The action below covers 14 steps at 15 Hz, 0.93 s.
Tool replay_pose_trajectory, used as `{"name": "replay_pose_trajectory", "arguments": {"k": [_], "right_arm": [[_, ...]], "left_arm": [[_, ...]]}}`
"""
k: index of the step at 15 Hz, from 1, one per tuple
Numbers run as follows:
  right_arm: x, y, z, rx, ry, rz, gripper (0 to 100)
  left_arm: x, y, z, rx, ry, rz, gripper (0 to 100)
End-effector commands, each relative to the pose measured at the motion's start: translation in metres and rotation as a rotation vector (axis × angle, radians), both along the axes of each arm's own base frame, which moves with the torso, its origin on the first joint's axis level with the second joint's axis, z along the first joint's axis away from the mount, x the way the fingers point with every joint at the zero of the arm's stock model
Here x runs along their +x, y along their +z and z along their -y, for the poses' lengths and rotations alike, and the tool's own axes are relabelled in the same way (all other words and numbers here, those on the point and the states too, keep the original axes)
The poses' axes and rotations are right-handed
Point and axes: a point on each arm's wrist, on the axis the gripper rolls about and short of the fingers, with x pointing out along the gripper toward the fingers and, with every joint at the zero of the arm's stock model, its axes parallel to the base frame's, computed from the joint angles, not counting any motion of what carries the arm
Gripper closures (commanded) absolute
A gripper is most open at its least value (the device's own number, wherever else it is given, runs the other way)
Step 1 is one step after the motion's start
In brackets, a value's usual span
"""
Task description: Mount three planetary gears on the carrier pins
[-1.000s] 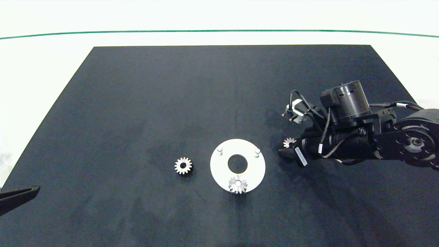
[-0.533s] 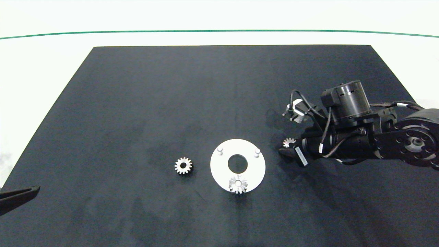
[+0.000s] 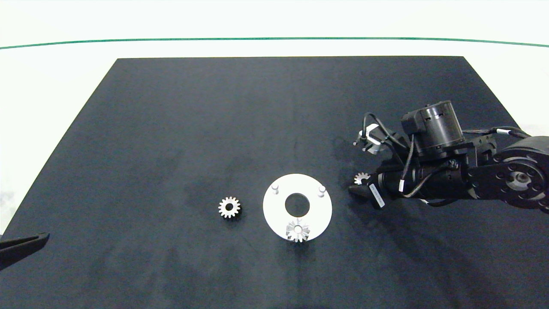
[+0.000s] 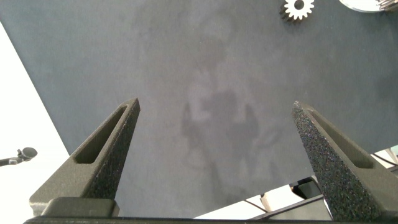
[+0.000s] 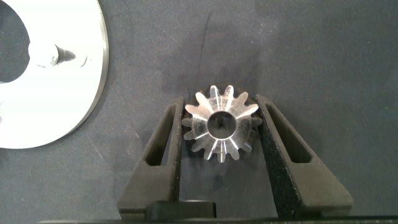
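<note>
No text, number or brand is showing legibly anywhere; the small white label (image 3: 376, 194) on the right arm is staying unreadable.

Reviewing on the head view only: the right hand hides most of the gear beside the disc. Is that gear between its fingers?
Observer: Yes. In the right wrist view the gear sits flat, hole up, over the mat, between the right hand's fingers, which appear to touch its teeth on both sides.
Operator: And the left hand? I see only a tip at the left edge.
Observer: The left wrist view shows the left hand wide open over the mat, with nothing between its fingers.
</note>
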Motion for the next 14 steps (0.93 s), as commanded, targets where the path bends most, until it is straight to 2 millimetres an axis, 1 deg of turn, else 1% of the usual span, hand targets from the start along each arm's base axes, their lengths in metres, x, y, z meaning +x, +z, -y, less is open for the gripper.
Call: {"name": "replay_pose_trajectory", "arguments": {"k": [1, 6, 9, 12, 14], "right_arm": [[0.0, -0.001, 0.0, -0.003, 0.0, -0.003, 88], [-0.001, 0.0, 0.0, -0.007, 0.003, -0.005, 99], [-0.015, 0.017, 0.001, 0.01, 0.019, 0.035, 99], [-0.027, 0.026, -0.002, 0.012, 0.04, 0.047, 99], [-0.041, 0.035, -0.008, 0.018, 0.074, 0.068, 99]], "left_arm": [[0.0, 0.0, 0.0, 0.003, -0.001, -0.004, 0], [-0.001, 0.0, 0.0, 0.003, 0.0, 0.0, 0], [-0.001, 0.0, 0.0, 0.004, 0.0, -0.002, 0], [-0.001, 0.0, 0.0, 0.003, 0.0, 0.0, 0], [-0.001, 0.0, 0.0, 0.004, 0.0, -0.002, 0]]}}
